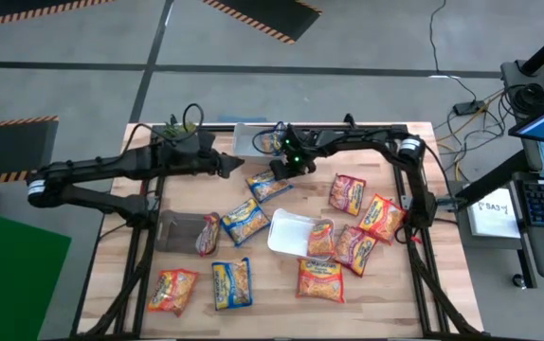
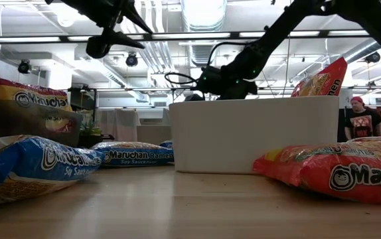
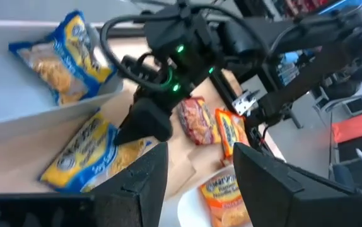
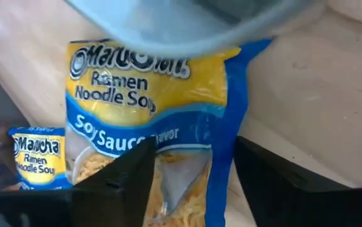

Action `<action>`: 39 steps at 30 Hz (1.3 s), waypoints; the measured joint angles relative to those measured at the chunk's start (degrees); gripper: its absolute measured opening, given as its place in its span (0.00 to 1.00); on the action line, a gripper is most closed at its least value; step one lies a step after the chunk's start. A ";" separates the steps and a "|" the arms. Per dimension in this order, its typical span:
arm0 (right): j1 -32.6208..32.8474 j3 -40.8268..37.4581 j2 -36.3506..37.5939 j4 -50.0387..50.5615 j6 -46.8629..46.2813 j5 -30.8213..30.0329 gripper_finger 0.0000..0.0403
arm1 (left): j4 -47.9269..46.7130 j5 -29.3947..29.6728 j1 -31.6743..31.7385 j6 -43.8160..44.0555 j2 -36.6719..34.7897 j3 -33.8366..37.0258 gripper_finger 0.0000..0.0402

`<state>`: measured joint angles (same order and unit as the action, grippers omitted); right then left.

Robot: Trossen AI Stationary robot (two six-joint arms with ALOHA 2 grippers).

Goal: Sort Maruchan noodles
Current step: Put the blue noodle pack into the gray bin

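You had eleven crinkly plastic Maruchan noodle packets (image 1: pixel 320 279) on the wooden desk (image 1: pixel 274 289): four blue-and-yellow, seven orange or red. Nearest the front edge lay three of them, a blue-and-yellow one (image 1: pixel 231 283) between two orange ones. Behind those, the dark rectangular tray (image 1: pixel 179 230) held one reddish packet (image 1: pixel 208 232), a second blue-and-yellow packet (image 1: pixel 244 220) lay beside it, and the white rectangular tray (image 1: pixel 289 230) carried one orange packet (image 1: pixel 321 239) leaning on its wall. Three more orange or red packets lay to its right.

Farther back, your right gripper (image 4: pixel 193 148) hung over the third blue-and-yellow soy-sauce packet (image 4: pixel 146 120), fingers spread apart to either side of it, gripping nothing. Your left gripper (image 3: pixel 200 157) hung high above the table to its left, fingers likewise apart and empty. At the far edge, the clear shallow tray (image 1: pixel 245 140) held the fourth blue-and-yellow packet (image 1: pixel 270 142).
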<state>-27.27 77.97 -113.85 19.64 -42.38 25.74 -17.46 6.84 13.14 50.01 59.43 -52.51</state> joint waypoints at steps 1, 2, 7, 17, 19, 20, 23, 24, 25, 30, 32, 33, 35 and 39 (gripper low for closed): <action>0.00 -0.01 -0.08 -0.05 0.29 0.08 0.45 | 0.46 0.28 0.12 -0.40 0.05 0.00 0.40; 0.00 -0.02 -0.14 -0.13 0.55 0.19 0.41 | 1.07 0.51 0.30 -0.98 0.22 0.00 0.40; 0.00 -0.04 0.43 -1.94 1.41 0.81 0.16 | 5.03 0.81 1.06 -3.09 1.56 0.00 0.40; 0.15 -0.02 6.23 -1.08 2.48 3.23 0.02 | 6.37 0.64 1.24 -3.08 4.41 0.00 0.40; 0.17 0.00 8.43 -1.03 2.50 3.52 0.02 | 6.50 0.67 1.24 -3.05 4.40 0.00 0.40; 0.17 -0.02 9.49 -0.98 2.50 3.75 0.02 | 6.54 0.69 1.28 -3.07 4.38 0.00 0.40; 0.17 -0.01 12.81 -0.98 2.07 4.51 0.02 | 7.26 0.71 1.67 -3.20 4.33 0.00 0.40; 0.17 -0.01 13.95 -0.94 1.95 4.53 0.02 | 7.57 0.71 1.88 -3.18 4.30 0.00 0.40; 0.17 -0.02 15.01 -0.99 1.90 4.50 0.02 | 7.96 0.72 2.08 -3.12 4.30 0.00 0.40; 0.12 -0.02 19.78 -1.49 1.45 3.76 0.02 | 9.39 0.70 3.24 -3.06 4.30 0.00 0.40; -0.08 -0.02 21.45 -1.63 1.21 2.75 0.02 | 10.31 0.73 4.06 -3.04 4.30 0.00 0.40; -0.16 -0.02 22.28 -2.10 1.18 2.51 0.02 | 11.00 0.73 4.53 -3.02 4.30 0.00 0.40; -0.52 -0.02 23.69 -3.05 1.06 1.90 0.02 | 12.96 0.71 5.62 -3.02 4.30 0.00 0.40; -1.65 -0.02 25.32 -5.58 0.86 0.94 0.02 | 17.97 0.24 8.31 -2.93 4.30 0.00 0.40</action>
<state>-28.92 77.95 -88.53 14.06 -41.52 26.68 0.51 7.08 21.44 47.07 63.72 -52.51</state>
